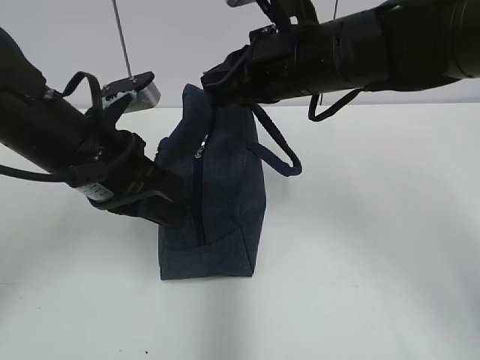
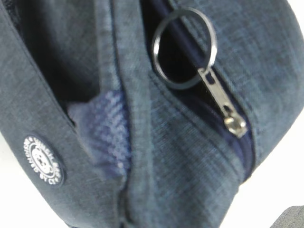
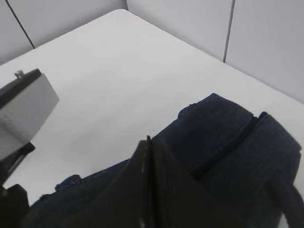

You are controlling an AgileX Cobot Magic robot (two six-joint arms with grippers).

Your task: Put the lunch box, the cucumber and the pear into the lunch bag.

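Note:
The dark navy lunch bag (image 1: 217,195) stands in the middle of the white table, its zipper line facing the exterior camera. Its silver ring pull (image 2: 184,47) and slider (image 2: 236,124) show in the left wrist view; the bag fills that view (image 2: 190,166). My left gripper (image 1: 174,206) presses into the bag's lower left side, where the fabric bunches into a fold; its fingers are hidden. My right gripper (image 3: 148,156) is shut on the bag's top edge (image 1: 210,94). The loop handle (image 1: 277,146) hangs to the right. The lunch box, cucumber and pear are out of view.
The white table (image 1: 375,247) stretches round the bag, with a pale wall behind it. The left arm's grey camera housing (image 1: 139,91) sits close to the bag's upper left and shows in the right wrist view (image 3: 23,109).

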